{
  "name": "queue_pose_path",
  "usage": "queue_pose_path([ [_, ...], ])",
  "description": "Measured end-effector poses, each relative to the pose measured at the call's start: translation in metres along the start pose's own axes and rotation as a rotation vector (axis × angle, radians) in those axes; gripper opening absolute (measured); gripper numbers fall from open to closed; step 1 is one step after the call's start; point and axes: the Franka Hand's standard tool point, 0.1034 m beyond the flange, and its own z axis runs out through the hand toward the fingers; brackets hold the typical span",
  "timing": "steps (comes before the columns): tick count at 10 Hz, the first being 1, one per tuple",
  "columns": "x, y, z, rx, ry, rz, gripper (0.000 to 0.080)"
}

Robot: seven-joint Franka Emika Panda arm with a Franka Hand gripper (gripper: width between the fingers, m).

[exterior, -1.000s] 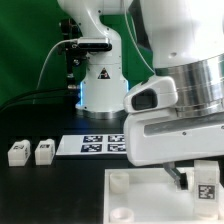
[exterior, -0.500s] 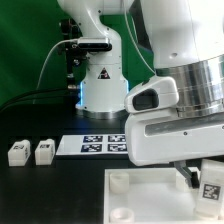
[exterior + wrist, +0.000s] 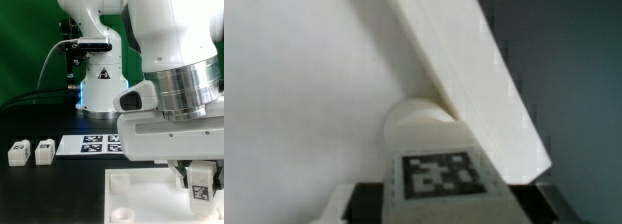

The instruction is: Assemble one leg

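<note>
My gripper (image 3: 199, 183) is shut on a leg (image 3: 200, 186), a small white block with a black-and-white tag, and holds it over the right part of the large flat white square piece (image 3: 135, 198). In the wrist view the held leg (image 3: 438, 180) points at a round corner socket (image 3: 423, 123) of the white piece (image 3: 313, 90), beside its raised edge. Two more legs (image 3: 18, 152) (image 3: 43, 151) stand on the black table at the exterior view's left. The arm's body hides most of the scene at the right.
The marker board (image 3: 88, 144) lies on the table behind the white piece. The robot base (image 3: 98, 85) stands at the back, with a green backdrop behind it. A round socket (image 3: 117, 181) shows on the white piece's near-left corner.
The arm has shifted toward the exterior view's left and turned; the held leg has moved left over the white piece.
</note>
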Motion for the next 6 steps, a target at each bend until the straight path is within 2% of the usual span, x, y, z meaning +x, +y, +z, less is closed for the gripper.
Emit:
queue_pose_path([
  [2, -0.0008, 0.0010, 0.0007, 0.049, -0.016, 0.358, 0.0294],
  [5, -0.0054, -0.0041, 0.0032, 0.090, -0.064, 0.812, 0.0294],
  [6, -0.0054, -0.0049, 0.0029, 0.097, -0.075, 0.902, 0.0294],
])
